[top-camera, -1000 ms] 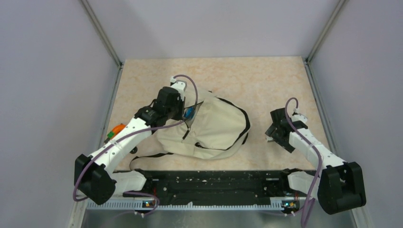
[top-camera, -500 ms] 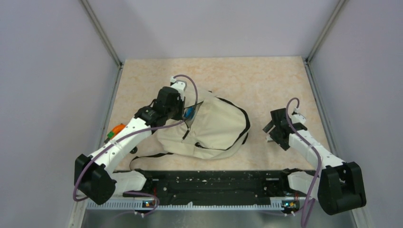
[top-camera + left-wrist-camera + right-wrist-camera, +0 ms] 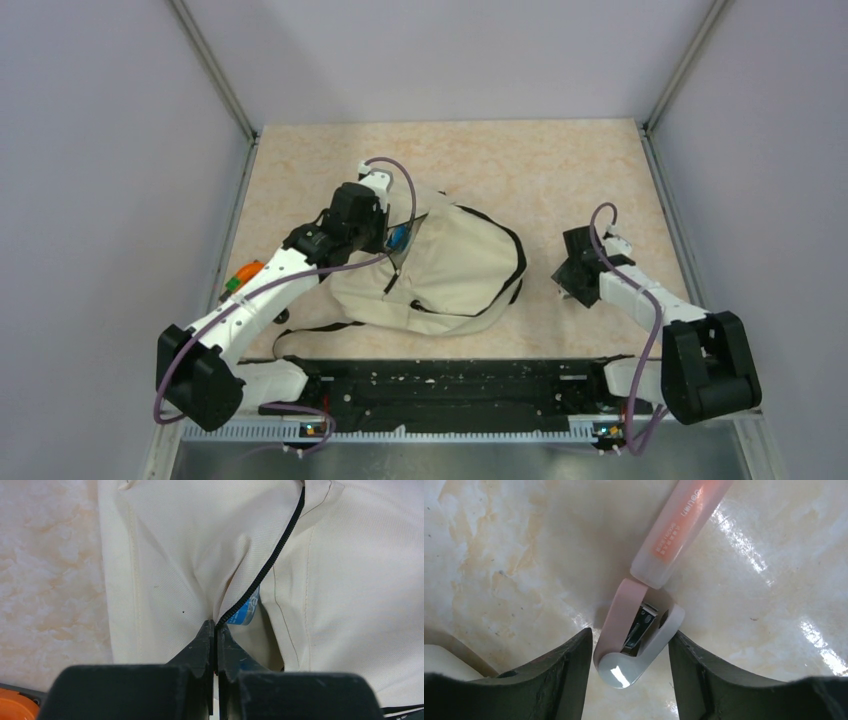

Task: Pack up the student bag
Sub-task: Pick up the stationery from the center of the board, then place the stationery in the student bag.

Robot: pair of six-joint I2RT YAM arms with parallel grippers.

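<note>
The student bag (image 3: 460, 265), cream fabric with black zipper lines, lies at the table's middle. My left gripper (image 3: 393, 240) is shut on the zipper edge of the bag (image 3: 165, 555) and holds its mouth parted; the jaws (image 3: 216, 627) pinch the black zipper. A blue-labelled item (image 3: 246, 611) shows inside the opening. Right of the bag, my right gripper (image 3: 570, 287) is down at the tabletop. Its open jaws (image 3: 629, 631) straddle a small pink-and-white stapler (image 3: 636, 645), very close on both sides. A pale orange marker (image 3: 681, 525) lies touching the stapler's far end.
An orange object (image 3: 245, 273) sits at the table's left edge beside my left arm. The bag's thin black strap (image 3: 300, 330) trails toward the near edge. Walls enclose the table on the left, the back and the right.
My right gripper's jaws have narrowed around the stapler and the right arm has shifted slightly toward the bag. The left gripper and the bag have not moved.
</note>
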